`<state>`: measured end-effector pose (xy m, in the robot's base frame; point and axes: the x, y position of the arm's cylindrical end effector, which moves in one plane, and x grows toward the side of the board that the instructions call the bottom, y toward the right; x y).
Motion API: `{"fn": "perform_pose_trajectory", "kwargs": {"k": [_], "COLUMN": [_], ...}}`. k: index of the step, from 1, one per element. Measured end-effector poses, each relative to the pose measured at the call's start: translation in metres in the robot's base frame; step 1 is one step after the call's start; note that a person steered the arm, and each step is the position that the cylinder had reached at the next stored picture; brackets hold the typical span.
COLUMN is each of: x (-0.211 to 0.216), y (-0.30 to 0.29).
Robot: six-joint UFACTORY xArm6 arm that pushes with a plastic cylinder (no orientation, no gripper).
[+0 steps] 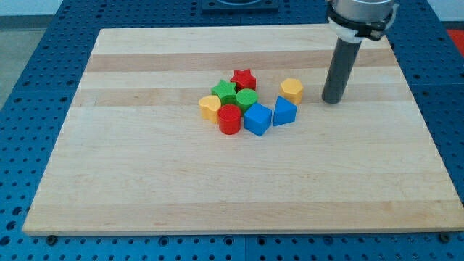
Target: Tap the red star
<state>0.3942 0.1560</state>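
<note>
Red star is seen toward the view's left of my tip, slightly farther up, past the yellow hexagon. No hand fitted; tip touches nothing on desk.

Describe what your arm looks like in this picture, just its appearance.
Only the arm's lower end shows, at the view's top right: a dark grey, rounded housing with a white ring beneath it. From that hangs a straight, dark grey cylindrical rod ending in my tip. No cables or markings are visible, and there is no pincer.
</note>
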Motion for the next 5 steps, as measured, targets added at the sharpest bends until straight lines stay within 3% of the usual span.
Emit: {"fn": "perform_pose_trajectory", "kwargs": {"k": [3,4,5], "x": [-0.009,-0.009,-0.036], "y": [-0.085,-0.079,-0.053]}}
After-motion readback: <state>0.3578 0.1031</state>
